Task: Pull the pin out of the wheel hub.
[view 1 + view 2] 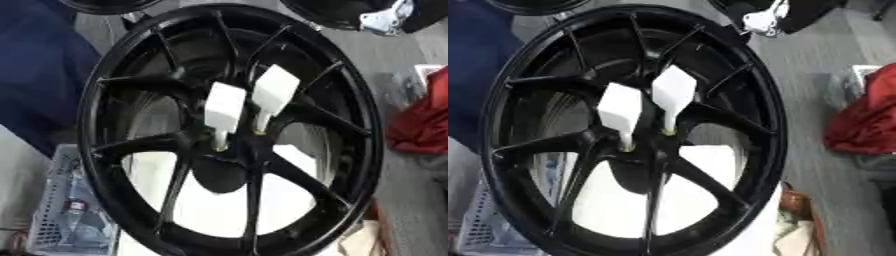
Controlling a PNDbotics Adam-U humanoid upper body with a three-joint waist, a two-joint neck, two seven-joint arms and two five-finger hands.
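Left eye view is showing me a large black wheel (pixel 229 130) filling most of the frame, lying tilted with its spokes running out from the hub (pixel 234 150) near the centre. I am seeing one of the robot's hands at the upper right in both views, but I cannot report how its fingers stand.

Nearest to me, at the lower left, a pale plastic crate (pixel 66 210) is sitting just beside the wheel's rim, partly tucked under it. Something white (pixel 210 200) is showing through the gaps between the lower spokes. At the lower right of the right eye view a brownish object (pixel 796 210) is resting against the rim; I cannot make out what it is.

At the hub, two white pins are standing seated in it, side by side and close together. Each is carrying a thick, blocky white head on a narrow stem. The left pin (pixel 224 111) is entering the hub slightly lower; the right pin (pixel 274 92) is sitting slightly higher, its stem meeting a small yellowish spot at the hub. The right pin is leaning toward the upper right; the left one is standing nearly upright.

Off to the right, red cloth (pixel 424 120) is lying on the grey floor (pixel 385 55), apart from the wheel. Farther back, another dark wheel (pixel 350 12) is showing at the top edge.
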